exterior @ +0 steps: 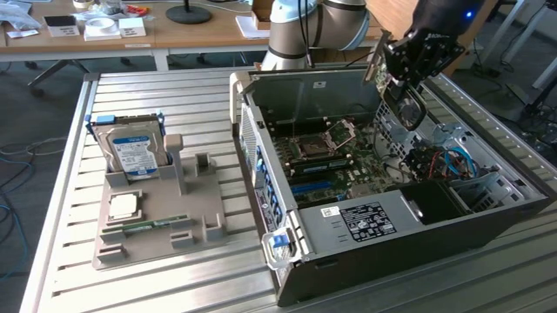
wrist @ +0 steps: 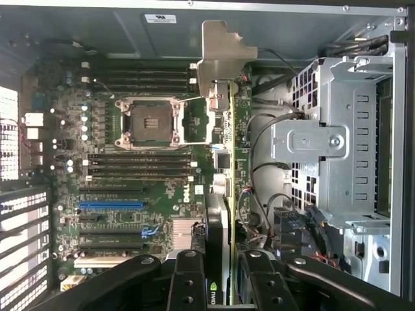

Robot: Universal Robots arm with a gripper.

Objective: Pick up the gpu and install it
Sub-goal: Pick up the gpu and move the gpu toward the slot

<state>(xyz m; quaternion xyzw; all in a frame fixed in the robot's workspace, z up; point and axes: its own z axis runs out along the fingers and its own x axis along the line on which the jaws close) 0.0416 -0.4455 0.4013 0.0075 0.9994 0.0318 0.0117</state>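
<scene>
We see the gripper [exterior: 402, 81] hanging over the far right part of the open computer case [exterior: 374, 261], its two black fingers [wrist: 188, 275] clamped on the gpu [exterior: 411, 107]. The card is held on edge in the air above the case's inside, touching nothing else that we can make out. In the wrist view the gripper [wrist: 224, 272] pinches the gpu [wrist: 220, 194] by its dark body. The thin green board edge runs away from the fingers, and the pale metal end bracket [wrist: 224, 58] sits at the card's far tip. Beneath the card lies the motherboard [wrist: 130, 162], with its empty CPU socket [wrist: 150, 122] and a blue expansion slot [wrist: 110, 205]. A grey metal drive cage [wrist: 337, 142] stands beside the card on the other side. The case lies on its side on a ribbed metal table [exterior: 130, 85]. On the exterior view's left, well apart from the case, a grey holder [exterior: 165, 222] carries a hard drive [exterior: 130, 150] with a blue-white label standing upright, and a narrow green RAM stick [exterior: 143, 226] lies nearer to us.
</scene>
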